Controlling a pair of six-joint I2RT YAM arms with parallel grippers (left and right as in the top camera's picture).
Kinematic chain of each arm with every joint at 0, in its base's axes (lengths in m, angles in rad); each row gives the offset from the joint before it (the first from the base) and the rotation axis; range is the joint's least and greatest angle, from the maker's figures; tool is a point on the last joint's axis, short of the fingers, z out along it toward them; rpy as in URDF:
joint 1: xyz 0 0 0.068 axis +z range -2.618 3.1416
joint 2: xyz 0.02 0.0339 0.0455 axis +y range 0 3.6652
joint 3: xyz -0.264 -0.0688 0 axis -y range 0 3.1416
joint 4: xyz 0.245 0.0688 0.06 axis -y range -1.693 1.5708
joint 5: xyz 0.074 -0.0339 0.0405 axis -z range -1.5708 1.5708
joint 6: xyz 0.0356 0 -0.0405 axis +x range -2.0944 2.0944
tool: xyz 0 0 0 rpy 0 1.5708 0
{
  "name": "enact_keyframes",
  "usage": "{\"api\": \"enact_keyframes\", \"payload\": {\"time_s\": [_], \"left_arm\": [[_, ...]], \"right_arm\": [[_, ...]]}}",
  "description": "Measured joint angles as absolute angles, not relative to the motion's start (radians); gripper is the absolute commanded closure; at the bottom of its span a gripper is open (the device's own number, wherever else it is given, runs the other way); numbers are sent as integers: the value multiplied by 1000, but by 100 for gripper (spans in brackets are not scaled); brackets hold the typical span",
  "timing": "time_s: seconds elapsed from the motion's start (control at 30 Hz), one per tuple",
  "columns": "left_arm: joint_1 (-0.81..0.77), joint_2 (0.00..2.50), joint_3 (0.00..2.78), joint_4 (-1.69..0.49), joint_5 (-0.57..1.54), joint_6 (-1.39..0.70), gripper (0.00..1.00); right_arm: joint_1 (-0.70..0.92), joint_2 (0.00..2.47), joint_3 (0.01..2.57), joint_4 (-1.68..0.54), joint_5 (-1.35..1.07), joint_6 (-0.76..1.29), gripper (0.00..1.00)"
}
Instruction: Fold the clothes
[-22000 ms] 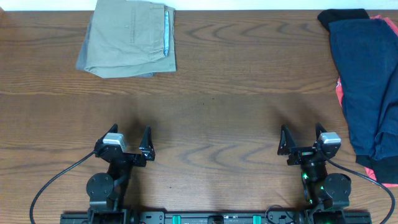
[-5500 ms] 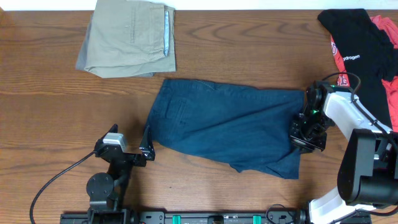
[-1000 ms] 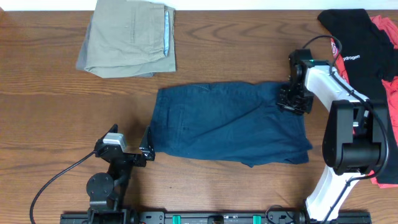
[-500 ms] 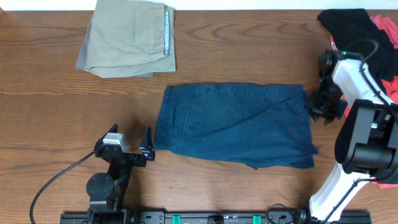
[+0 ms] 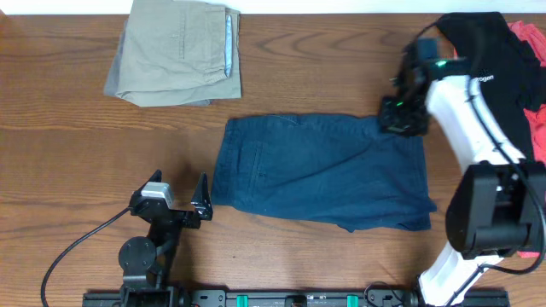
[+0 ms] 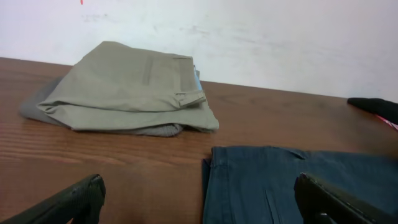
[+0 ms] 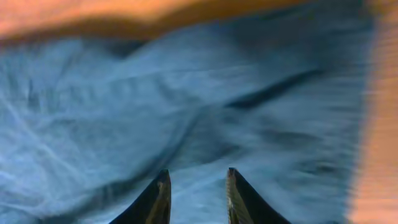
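Observation:
The clothes in play are dark navy shorts (image 5: 324,170), lying flat and spread across the middle of the table, waistband to the left. My right gripper (image 5: 401,118) hovers over their far right corner. In the right wrist view its fingertips (image 7: 198,177) stand a little apart above blurred, wrinkled navy fabric (image 7: 186,106), with nothing pinched between them. My left gripper (image 5: 179,198) rests wide open near the front of the table, just off the shorts' left edge. The left wrist view shows that navy edge (image 6: 298,186) lying between its spread fingers (image 6: 199,202).
Folded khaki shorts (image 5: 179,51) lie at the back left, also seen in the left wrist view (image 6: 124,87). A pile with a black printed shirt (image 5: 495,68) and red fabric (image 5: 536,128) sits at the right edge. Bare wood surrounds the navy shorts.
My right gripper has swung from the shorts' right edge up and left to their far right corner. The shorts shifted slightly right a second ago and now lie still. The left arm has not moved.

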State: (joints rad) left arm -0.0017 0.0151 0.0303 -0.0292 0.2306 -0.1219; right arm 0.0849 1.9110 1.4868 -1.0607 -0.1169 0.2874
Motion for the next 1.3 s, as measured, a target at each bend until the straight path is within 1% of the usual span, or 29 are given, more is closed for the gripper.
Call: {"api": "enact_keyframes", "payload": {"time_s": [0.13,0.3,0.5,0.6,0.7,0.77,0.87,0.93,1.07,1.1,1.13,1.23,1.3], "left_arm": [[-2,15,30,-29,231,-122,2],[-2,15,30,-29,231,-122,2],[-2,15,30,-29,231,-122,2],[-2,15,30,-29,231,-122,2],[-2,15,30,-29,231,-122,2],[-2,15,30,-29,231,-122,2],[-2,15,30,-29,231,-122,2],[-2,15,30,-29,231,-122,2],[-2,15,30,-29,231,-122,2],[-2,15,30,-29,231,-122,2],[-2,15,30,-29,231,-122,2],[-2,15,30,-29,231,-122,2],[-2,15,30,-29,231,-122,2]], "right_arm": [[124,1911,1358,-954,-132,293,76],[113,1912,1255,-927,-101,315,76],[69,1912,1185,-922,-53,314,73],[38,1911,1162,-925,-5,325,70],[0,1910,1162,-934,56,349,71],[-31,1910,1164,-955,89,360,75],[-90,1911,1178,-1039,138,371,86],[-129,1913,1214,-1113,164,381,92],[-160,1914,1345,-1213,184,399,89],[-160,1914,1372,-1217,181,399,89],[-159,1914,1399,-1211,163,393,85],[-147,1913,1412,-1159,88,354,81],[-125,1913,1406,-1100,19,311,85]]}}
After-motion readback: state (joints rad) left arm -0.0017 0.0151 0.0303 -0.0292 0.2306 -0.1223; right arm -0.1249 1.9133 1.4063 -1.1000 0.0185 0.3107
